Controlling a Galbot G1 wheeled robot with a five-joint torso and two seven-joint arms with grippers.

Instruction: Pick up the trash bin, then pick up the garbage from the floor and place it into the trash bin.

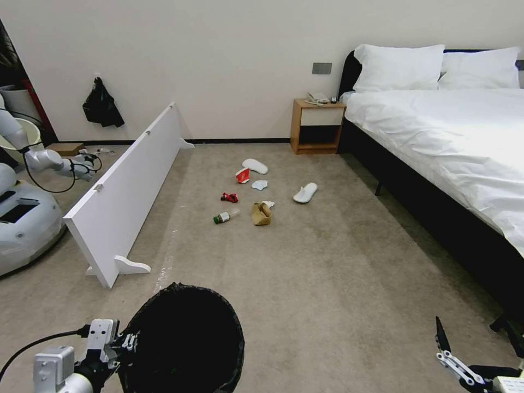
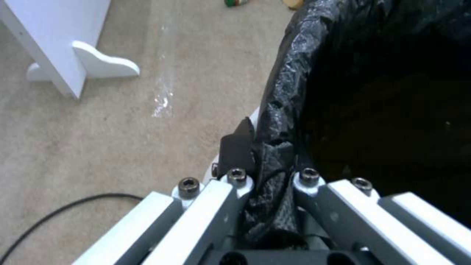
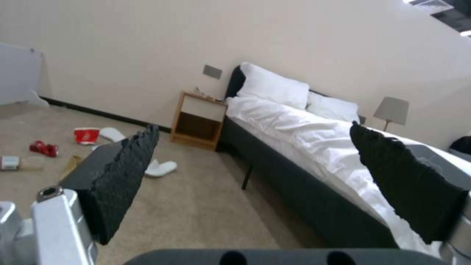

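Note:
The trash bin (image 1: pixel 185 338), lined with a crinkled black bag, is close in front of me at lower left. My left gripper (image 1: pixel 124 343) is shut on its left rim; the left wrist view shows the fingers pinching the bag-covered rim (image 2: pixel 267 162). The garbage lies on the carpet ahead: a red-and-white carton (image 1: pixel 242 175), a tissue (image 1: pixel 260 185), a red wrapper (image 1: pixel 229 197), a green-capped bottle (image 1: pixel 225 216), a brown paper bag (image 1: pixel 261 213) and two white slippers (image 1: pixel 255 166) (image 1: pixel 305 192). My right gripper (image 1: pixel 477 341) hangs open and holds nothing at lower right, well short of the litter.
A long white panel on feet (image 1: pixel 128 191) stands on the left. A bed (image 1: pixel 447 142) with a dark frame runs along the right, a wooden nightstand (image 1: pixel 316 126) beside it. Another robot (image 1: pixel 22 218) sits at far left. A black bag (image 1: pixel 101 105) hangs on the wall.

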